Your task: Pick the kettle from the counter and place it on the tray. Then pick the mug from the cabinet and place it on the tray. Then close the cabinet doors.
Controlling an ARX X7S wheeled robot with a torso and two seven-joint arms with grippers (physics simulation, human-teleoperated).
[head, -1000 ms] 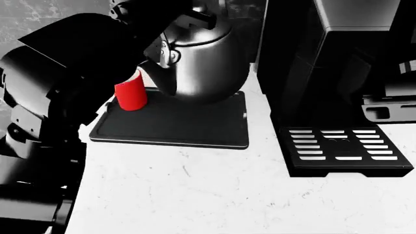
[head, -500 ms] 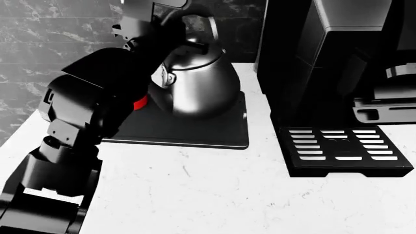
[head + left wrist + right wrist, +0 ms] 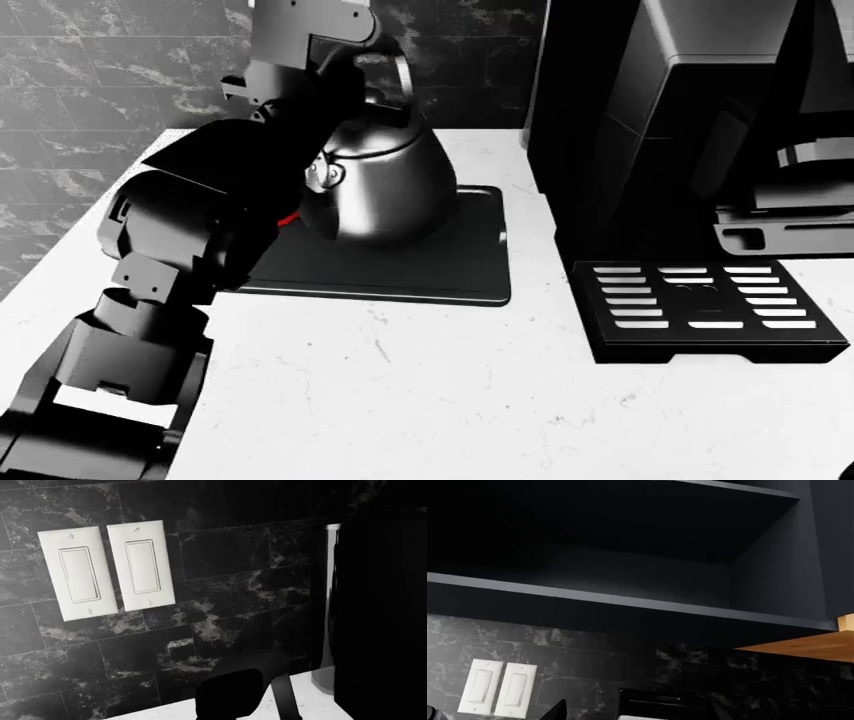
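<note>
**Kettle held over the tray, mug almost hidden behind the left arm**

In the head view the shiny dark-steel round-bellied kettle [image 3: 378, 185] hangs slightly tilted from the left gripper over the flat black rectangular tray [image 3: 441, 270], which lies on the broad white stone-look counter [image 3: 441, 400]. The robot's black left arm [image 3: 187, 260] rises across the tray's left side and hides nearly all of the small bright red mug [image 3: 286, 217]; only a sliver of red shows just beside the kettle's belly. A tall black coffee machine [image 3: 667, 130] with a slotted drip grille [image 3: 707, 312] stands right of the tray.

The left wrist view shows two white rocker switch plates [image 3: 103, 570] on dark marble tiles [image 3: 220, 620]. The right wrist view looks up into an open dark cabinet shelf [image 3: 627, 605].

No brand, label or writing can be read anywhere. The right gripper's jaws cannot be made out, so their state cannot be told.
</note>
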